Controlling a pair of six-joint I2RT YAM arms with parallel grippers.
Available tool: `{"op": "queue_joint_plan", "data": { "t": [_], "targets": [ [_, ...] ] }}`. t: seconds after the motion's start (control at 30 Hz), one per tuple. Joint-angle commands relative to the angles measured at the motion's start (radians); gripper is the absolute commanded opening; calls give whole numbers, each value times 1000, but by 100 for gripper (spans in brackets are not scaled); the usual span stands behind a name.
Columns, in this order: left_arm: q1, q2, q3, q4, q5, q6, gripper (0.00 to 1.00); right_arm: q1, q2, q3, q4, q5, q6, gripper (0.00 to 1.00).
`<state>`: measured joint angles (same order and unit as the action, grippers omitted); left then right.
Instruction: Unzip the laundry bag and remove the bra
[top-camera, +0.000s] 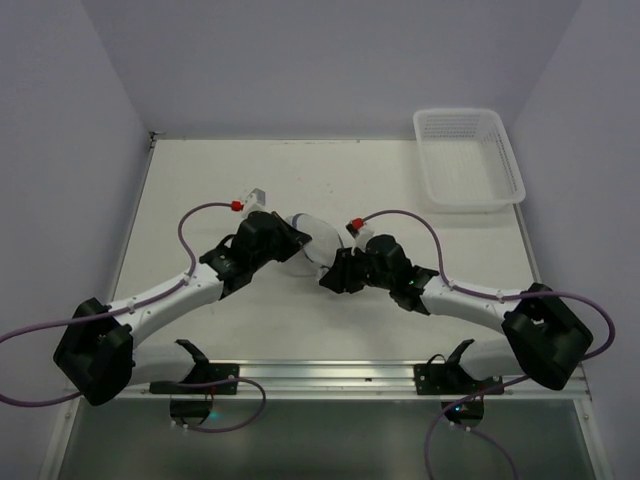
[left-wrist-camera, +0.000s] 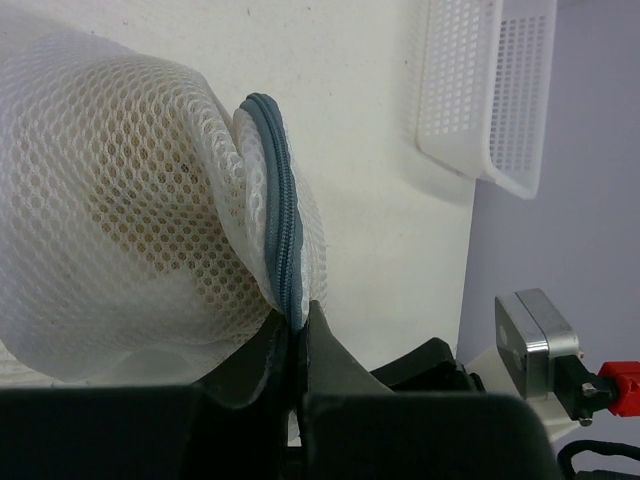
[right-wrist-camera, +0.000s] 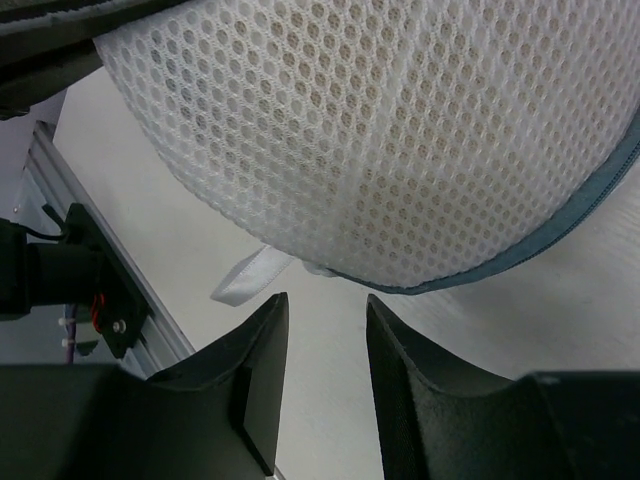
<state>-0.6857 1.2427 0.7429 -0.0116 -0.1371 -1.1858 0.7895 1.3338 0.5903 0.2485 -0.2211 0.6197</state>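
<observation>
The laundry bag (top-camera: 308, 243) is a round white mesh pouch with a grey-blue zipper rim, held up over mid-table between both arms. In the left wrist view the bag (left-wrist-camera: 120, 210) bulges left, and my left gripper (left-wrist-camera: 297, 318) is shut on its zipper seam (left-wrist-camera: 283, 230). In the right wrist view the bag (right-wrist-camera: 400, 130) fills the top, with its grey rim (right-wrist-camera: 560, 235) and a white fabric tab (right-wrist-camera: 250, 278) below. My right gripper (right-wrist-camera: 325, 305) is open just short of the bag's lower edge. A tan shape shows dimly through the mesh; the bra itself is hidden.
A white plastic lattice basket (top-camera: 468, 157) stands at the back right; it also shows in the left wrist view (left-wrist-camera: 490, 90). The metal rail (top-camera: 330, 375) runs along the near table edge. Purple cables loop beside both arms.
</observation>
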Motion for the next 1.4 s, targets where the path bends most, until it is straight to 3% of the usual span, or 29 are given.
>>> {"op": "queue_joint_plan", "data": {
  "t": [0.0,0.73,1.37],
  "targets": [
    [-3,-38,30,15,-4,-23,0,-12,8,-33,138,-21,-37,40],
    [-5,-43,23,18,28,-44,0,-32,22,-46,278,-96,-110,47],
    [-3,-43,0,27,33,-75,0,-38,-7,-44,321,-41,-69,26]
  ]
}}
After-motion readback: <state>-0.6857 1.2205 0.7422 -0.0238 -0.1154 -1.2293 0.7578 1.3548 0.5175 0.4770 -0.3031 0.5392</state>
